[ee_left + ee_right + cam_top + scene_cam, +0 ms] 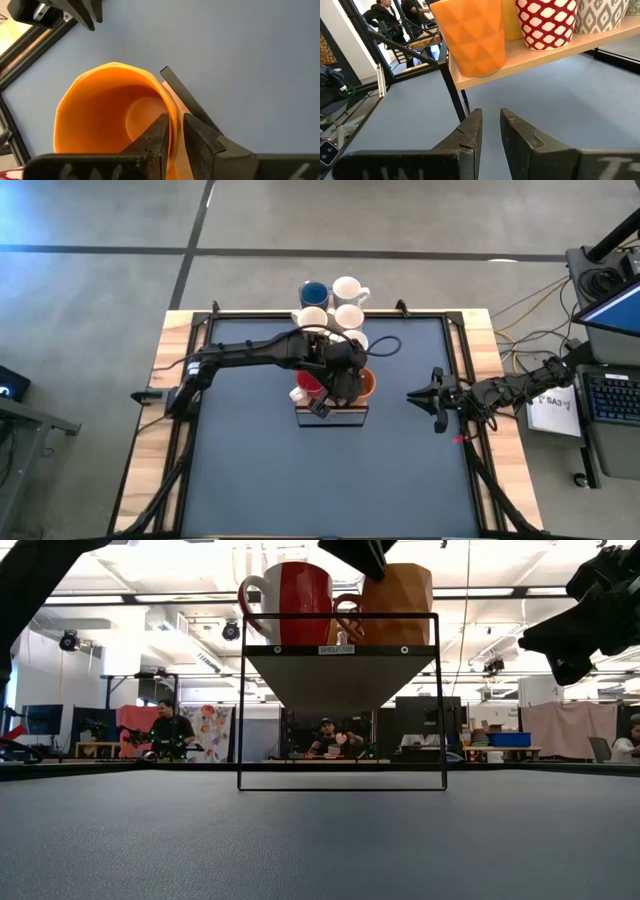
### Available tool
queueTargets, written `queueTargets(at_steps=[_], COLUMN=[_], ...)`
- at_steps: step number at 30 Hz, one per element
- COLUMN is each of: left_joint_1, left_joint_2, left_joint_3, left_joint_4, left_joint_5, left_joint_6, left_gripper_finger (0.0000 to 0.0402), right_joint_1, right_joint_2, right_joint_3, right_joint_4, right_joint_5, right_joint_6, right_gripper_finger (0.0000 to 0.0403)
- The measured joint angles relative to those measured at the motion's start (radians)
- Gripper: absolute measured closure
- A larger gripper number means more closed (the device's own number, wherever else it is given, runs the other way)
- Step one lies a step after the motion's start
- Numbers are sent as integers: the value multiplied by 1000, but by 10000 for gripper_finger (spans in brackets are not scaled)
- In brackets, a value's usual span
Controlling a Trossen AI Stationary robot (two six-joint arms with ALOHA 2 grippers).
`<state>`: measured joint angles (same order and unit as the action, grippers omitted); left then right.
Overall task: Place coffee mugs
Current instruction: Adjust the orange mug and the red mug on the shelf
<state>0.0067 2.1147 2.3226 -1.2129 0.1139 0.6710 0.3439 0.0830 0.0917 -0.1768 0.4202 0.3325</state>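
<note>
The left gripper (172, 145) pinches the rim of the faceted brown-orange ceramic mug (107, 107), one dark finger (155, 142) inside the cup and the other outside its wall. That mug stands upright at the near end of a long light-wood rectangular board (530, 62) carried on a black metal frame stand (340, 700) in the middle of the dark table mat (250, 470). Just beside it on the board stands the red-and-white patterned ceramic mug (295, 602), and farther along the row are a yellow-orange mug (510, 20), a grey-patterned cream mug (600, 15), a green-patterned mug and a blue mug (314, 295). The right gripper (490, 127) hovers above the mat well to the right of the stand, its fingers a narrow gap apart and empty, pointing toward the brown-orange mug.
</note>
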Motion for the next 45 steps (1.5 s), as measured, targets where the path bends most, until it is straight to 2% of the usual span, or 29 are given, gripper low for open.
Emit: queueTargets(at_steps=[10,17,24,34,45], left_joint_1=[0,0,0,8,19], left_joint_2=[0,0,0,0,-5], left_joint_3=[0,0,0,0,32], left_joint_4=[-7,-10,-10,-29,-122], left_joint_5=[1,6,5,4,8], left_joint_6=[28,36,56,182,289], left_gripper_finger=[365,395,396,398,398], right_joint_1=[0,0,0,0,0], right_joint_2=[0,0,0,0,0], right_joint_3=[0,0,0,0,0], right_joint_4=[0,0,0,0,0], right_joint_5=[0,0,0,0,0], right_joint_6=[0,0,0,0,0], right_gripper_finger=[346,346,346,346,346])
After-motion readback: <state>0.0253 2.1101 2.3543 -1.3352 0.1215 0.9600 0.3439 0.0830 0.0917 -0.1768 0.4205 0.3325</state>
